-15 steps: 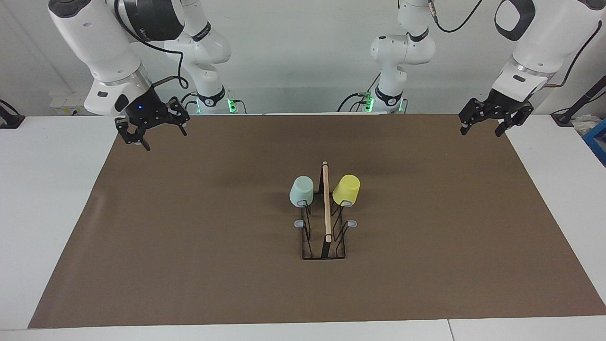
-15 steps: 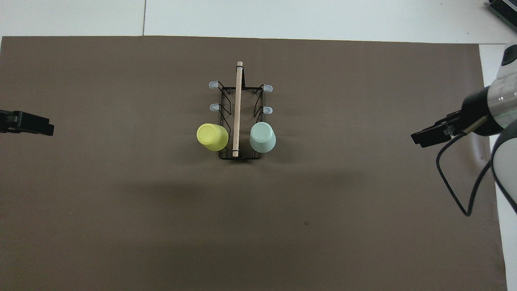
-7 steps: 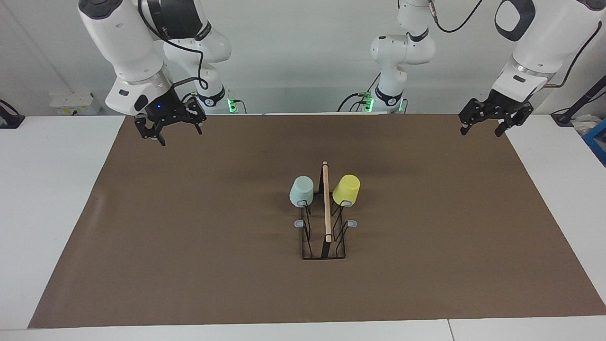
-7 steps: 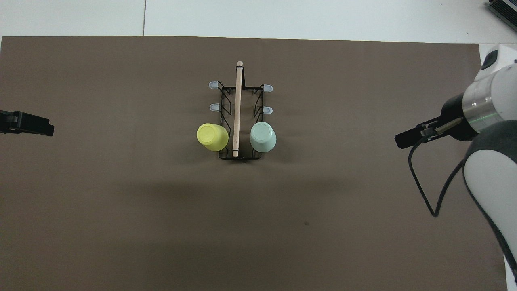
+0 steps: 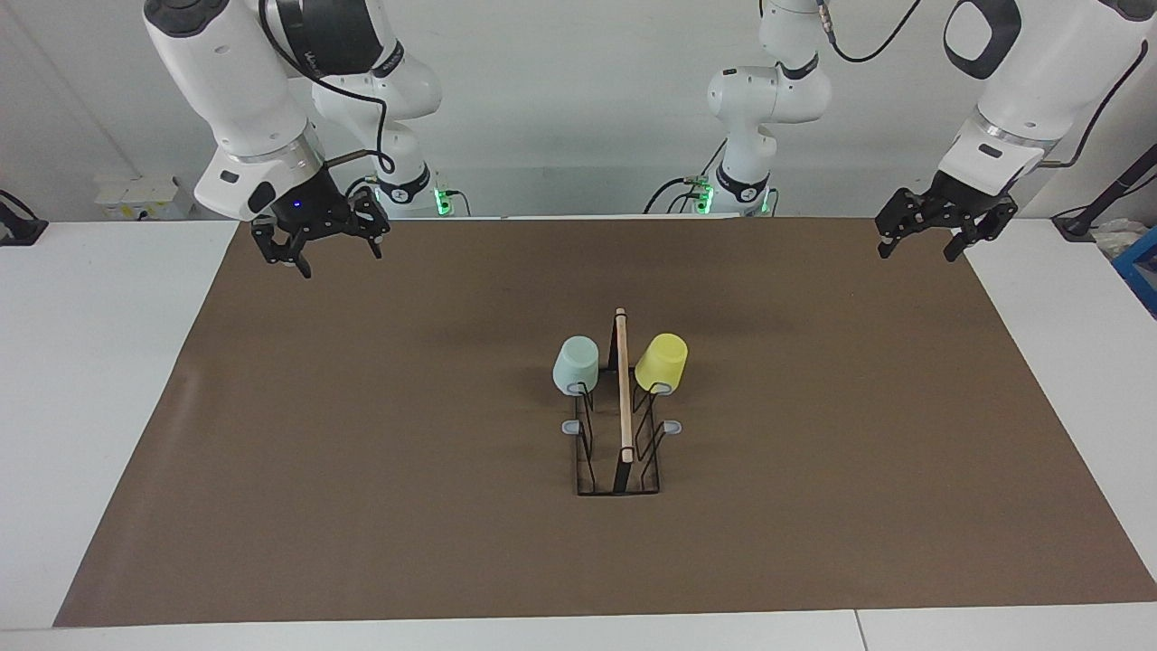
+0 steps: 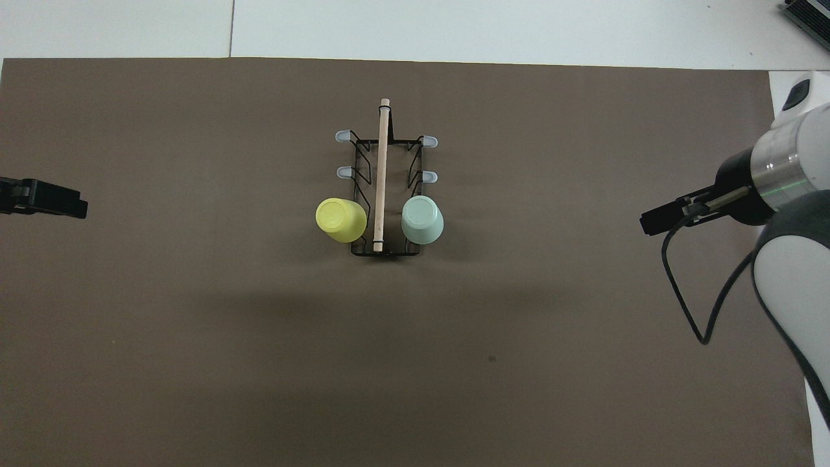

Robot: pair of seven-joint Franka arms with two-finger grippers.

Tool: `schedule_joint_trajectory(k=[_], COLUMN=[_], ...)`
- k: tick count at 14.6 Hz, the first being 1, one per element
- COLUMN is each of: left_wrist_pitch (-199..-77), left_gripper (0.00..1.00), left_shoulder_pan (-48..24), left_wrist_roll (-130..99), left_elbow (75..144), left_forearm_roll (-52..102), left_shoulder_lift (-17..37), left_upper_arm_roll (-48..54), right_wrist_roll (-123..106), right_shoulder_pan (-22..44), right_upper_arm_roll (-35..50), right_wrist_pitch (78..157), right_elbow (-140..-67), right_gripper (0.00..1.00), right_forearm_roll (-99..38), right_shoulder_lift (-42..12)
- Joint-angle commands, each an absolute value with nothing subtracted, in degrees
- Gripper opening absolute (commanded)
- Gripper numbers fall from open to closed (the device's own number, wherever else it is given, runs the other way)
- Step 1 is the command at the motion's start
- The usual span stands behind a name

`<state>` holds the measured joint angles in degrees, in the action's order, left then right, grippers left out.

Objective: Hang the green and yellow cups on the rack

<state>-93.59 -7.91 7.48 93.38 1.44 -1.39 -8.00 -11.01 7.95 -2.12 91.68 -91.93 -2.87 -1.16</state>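
Cups hang already on the rack (image 5: 622, 425): the green cup (image 5: 576, 364) and the yellow cup (image 5: 661, 362) each sit upside down on a peg, one on each side of the wooden bar (image 5: 623, 384), at the end of the rack nearer to the robots. The rack stands near the middle of the brown mat (image 5: 362, 452). The green cup is on the side toward the right arm's end of the table, the yellow one toward the left arm's end. Both look like thin plastic, so I judge them light, stiff and rather smooth; a cup could slip, and the best hold would be across the tapered wall near the closed bottom, then a lift straight off the peg. The wire rack seems light too and may shift if a cup is pulled sideways. The right gripper (image 5: 321, 244) is released and empty, up over the mat's corner. The left gripper (image 5: 931, 231) is also released and empty, over the other corner, well apart from the rack. The task looks finished to me.
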Motion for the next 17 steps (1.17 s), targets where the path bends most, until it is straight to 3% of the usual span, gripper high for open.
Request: schedule_joint_trajectory(k=[1,9,11,14,17], left_wrist_pitch=[-93.0,-93.2,-93.2,-93.2,-93.2], left_gripper=[1.0,1.0,1.0,1.0,1.0], left_shoulder_pan=[-8.2,-8.0,-8.0,-8.0,-8.0], left_wrist_roll=[8.1,8.8,9.1,9.1,9.1], left_elbow=[93.5,93.5,93.5,93.4,93.4], left_forearm_roll=[1.1,1.1,1.1,1.1,1.1], left_shoulder_lift=[-1.6,-1.6,-1.6,-1.6,-1.6], left_upper_arm_roll=[-8.2,-8.2,-8.2,-8.2,-8.2], right_wrist_roll=[-10.1,-10.0,-10.0,-10.0,-9.9], right_shoulder_pan=[9.4,12.2,9.3,-0.1,-1.4], right_upper_arm_roll=[-2.5,-5.1,-4.4,5.5,7.1], right_wrist_pitch=[90.8,89.6,89.6,89.6,89.7], right_elbow=[-91.6,-90.5,-90.5,-90.5,-90.5], right_gripper=[1.0,1.0,1.0,1.0,1.0], right_forearm_roll=[-0.4,1.1,0.4,0.8,1.0], right_shoulder_lift=[-0.9,-1.1,-1.3,-1.5,-1.5])
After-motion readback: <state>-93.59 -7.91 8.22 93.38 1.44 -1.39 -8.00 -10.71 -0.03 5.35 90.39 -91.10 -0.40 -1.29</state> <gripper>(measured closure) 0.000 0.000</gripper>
